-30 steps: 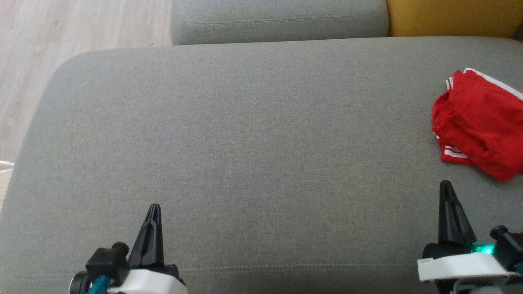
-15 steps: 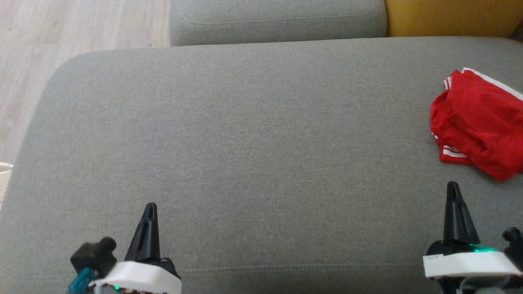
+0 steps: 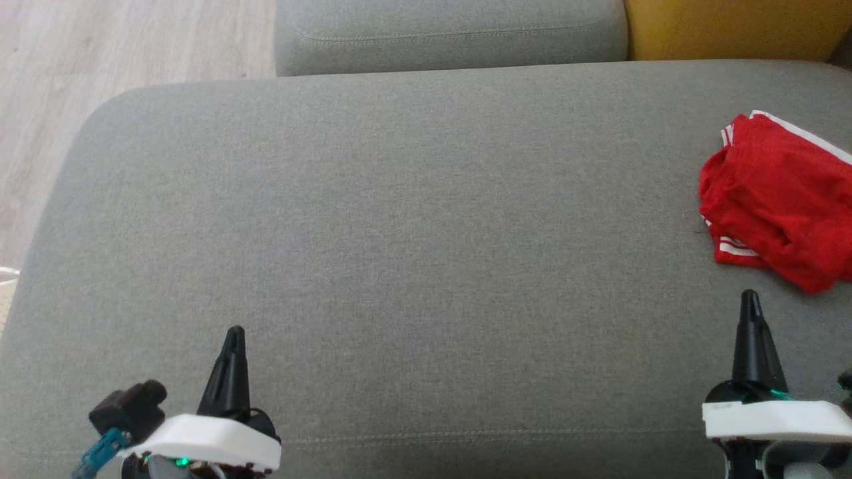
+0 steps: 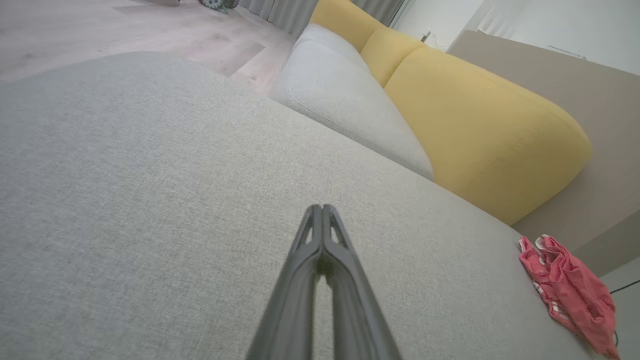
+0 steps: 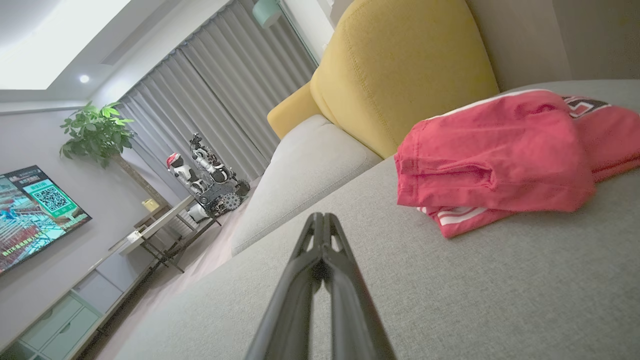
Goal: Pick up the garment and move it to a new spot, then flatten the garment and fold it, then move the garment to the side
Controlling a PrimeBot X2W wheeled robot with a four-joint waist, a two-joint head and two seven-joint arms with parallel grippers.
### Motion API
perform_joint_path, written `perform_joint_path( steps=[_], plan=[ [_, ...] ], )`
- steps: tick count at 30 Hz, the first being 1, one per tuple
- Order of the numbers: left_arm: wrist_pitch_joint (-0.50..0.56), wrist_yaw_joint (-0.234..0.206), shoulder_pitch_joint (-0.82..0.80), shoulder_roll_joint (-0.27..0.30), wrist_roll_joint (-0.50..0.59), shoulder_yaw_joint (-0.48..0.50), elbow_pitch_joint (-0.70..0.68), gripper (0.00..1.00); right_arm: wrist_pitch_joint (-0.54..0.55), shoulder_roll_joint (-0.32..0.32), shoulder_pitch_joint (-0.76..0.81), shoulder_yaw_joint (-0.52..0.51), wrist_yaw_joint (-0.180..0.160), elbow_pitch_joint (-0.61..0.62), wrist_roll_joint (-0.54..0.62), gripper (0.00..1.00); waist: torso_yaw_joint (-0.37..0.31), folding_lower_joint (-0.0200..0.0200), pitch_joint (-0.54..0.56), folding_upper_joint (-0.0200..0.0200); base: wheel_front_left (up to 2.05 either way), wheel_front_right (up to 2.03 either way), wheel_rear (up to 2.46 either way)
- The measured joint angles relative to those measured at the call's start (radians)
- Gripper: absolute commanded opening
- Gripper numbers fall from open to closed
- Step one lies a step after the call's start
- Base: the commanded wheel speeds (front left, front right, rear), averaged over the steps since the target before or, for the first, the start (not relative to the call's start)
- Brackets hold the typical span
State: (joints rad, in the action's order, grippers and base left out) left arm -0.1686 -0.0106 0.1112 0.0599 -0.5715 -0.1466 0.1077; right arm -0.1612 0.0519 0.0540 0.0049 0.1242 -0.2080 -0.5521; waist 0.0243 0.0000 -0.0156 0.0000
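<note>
From the head, the red mesh garment with red-and-white striped trim [image 3: 779, 199] lies as a compact bundle at the far right of the grey woven-fabric sofa seat [image 3: 399, 233]. It is well apart from the left end effector [image 3: 233, 336] and near the right end effector [image 3: 750, 299]; both have their dark fingers pressed together, holding nothing. The left wrist view shows the left end effector [image 4: 322, 210] closed above bare seat, the garment [image 4: 565, 285] far off by the seat's edge. The right wrist view has the closed right end effector [image 5: 320, 217] aimed just beside the garment [image 5: 490, 155], whose layers lie stacked with a striped hem beneath. That fits a bundle waiting to be lifted as well as a folded one already set aside, so I judge care is due: the loose stack would slump if nudged. Writing: a black white-outlined marking [image 5: 582, 105] on the garment is cut off and unreadable; a wall screen [image 5: 40, 210] shows a square code, its text too small to read
</note>
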Motion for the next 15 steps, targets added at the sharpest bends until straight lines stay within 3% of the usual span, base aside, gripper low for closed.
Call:
perform_joint_path(
  steps=[15],
  plan=[
    [0.036,0.02,-0.022,0.003,-0.176,0.027,0.027,0.0,0.035,0.004,-0.019,-0.011,0.0,-0.011,-0.176,0.0,-0.004,0.0,0.002,0.0,0.0,0.0,0.0]
  ],
)
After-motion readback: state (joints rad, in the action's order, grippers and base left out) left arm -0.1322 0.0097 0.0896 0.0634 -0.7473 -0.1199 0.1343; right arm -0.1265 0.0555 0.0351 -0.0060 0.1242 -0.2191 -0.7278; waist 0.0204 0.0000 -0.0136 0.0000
